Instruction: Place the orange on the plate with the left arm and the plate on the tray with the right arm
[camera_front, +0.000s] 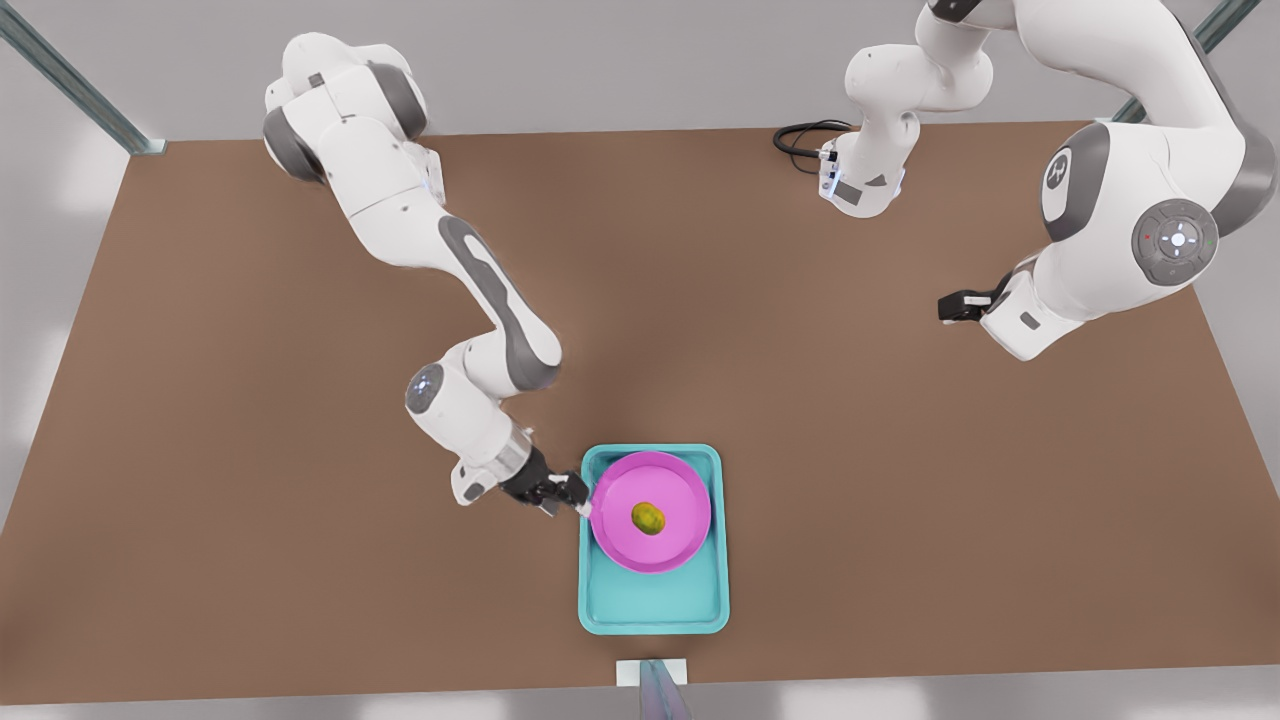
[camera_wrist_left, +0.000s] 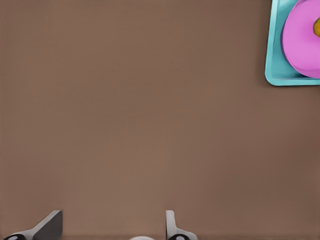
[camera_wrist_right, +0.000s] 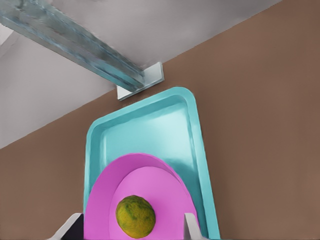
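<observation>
Orange (camera_front: 648, 517) on plate (camera_front: 677, 552), in tray (camera_front: 655, 605)

Small yellow-orange orange (camera_front: 648, 518) with greenish-brown patches, resting at centre of round magenta plate (camera_front: 680, 485). Plate lying flat inside rectangular turquoise tray (camera_front: 655, 610), toward tray's far end, near end bare. Tray flat on brown counter (camera_front: 300, 560), close to its near edge.
</observation>
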